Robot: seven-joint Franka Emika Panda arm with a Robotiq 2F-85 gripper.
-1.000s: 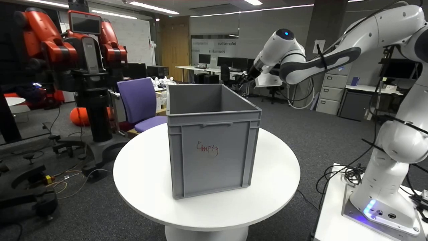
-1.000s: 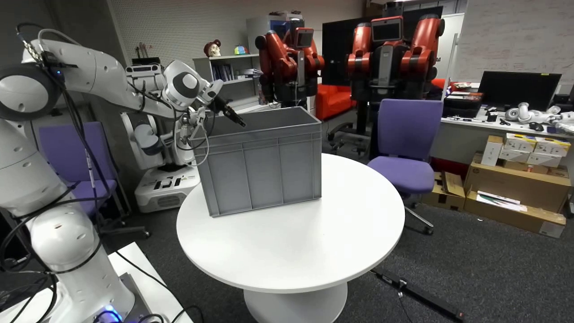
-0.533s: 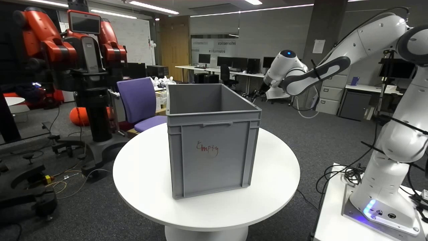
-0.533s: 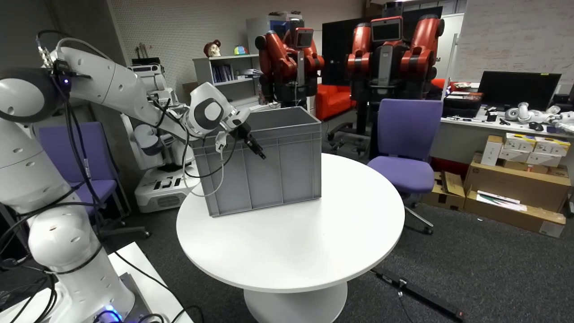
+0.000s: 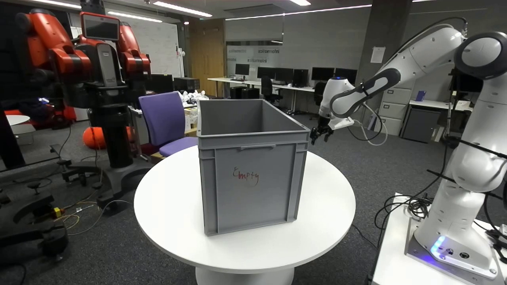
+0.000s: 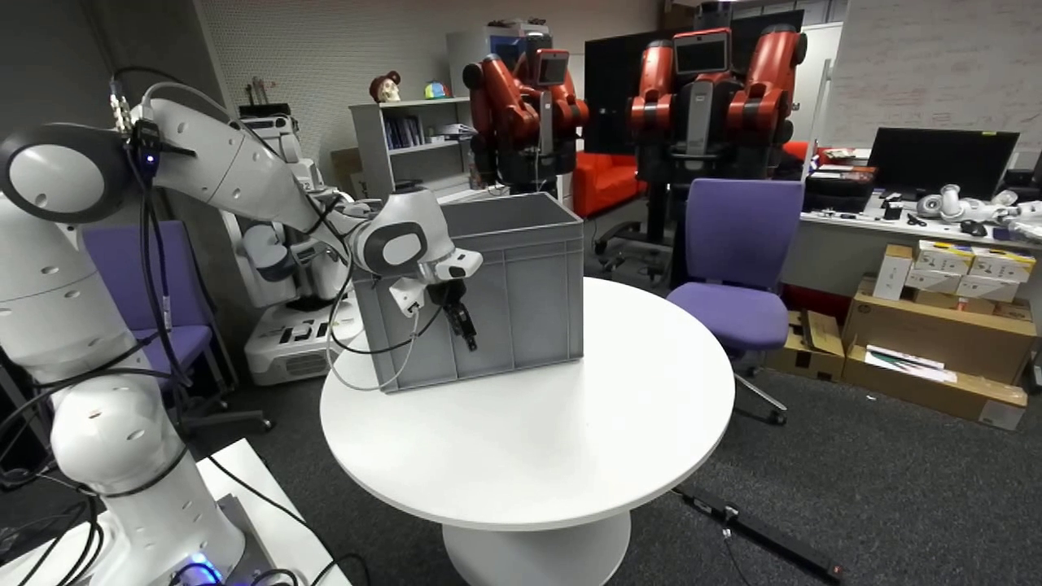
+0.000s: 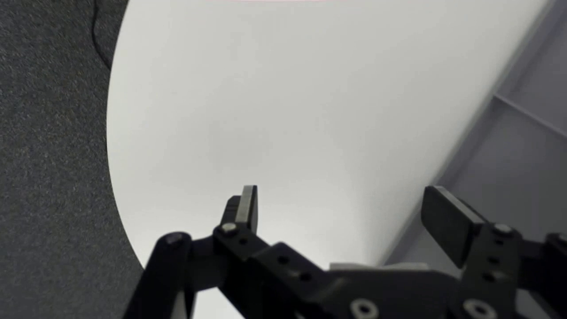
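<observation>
White round surface (image 6: 537, 456), unmoved. Grey crate (image 6: 521, 301) upright on it, same spot. The jaws: apart, holding nothing; over the last second lowered and tipped downward beside the crate's long side, so they're now outside it, above the surface.

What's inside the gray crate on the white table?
The gray crate shows only bare upper inner walls in both exterior views; its near sides hide the bottom, so anything lying there cannot be seen.
</observation>
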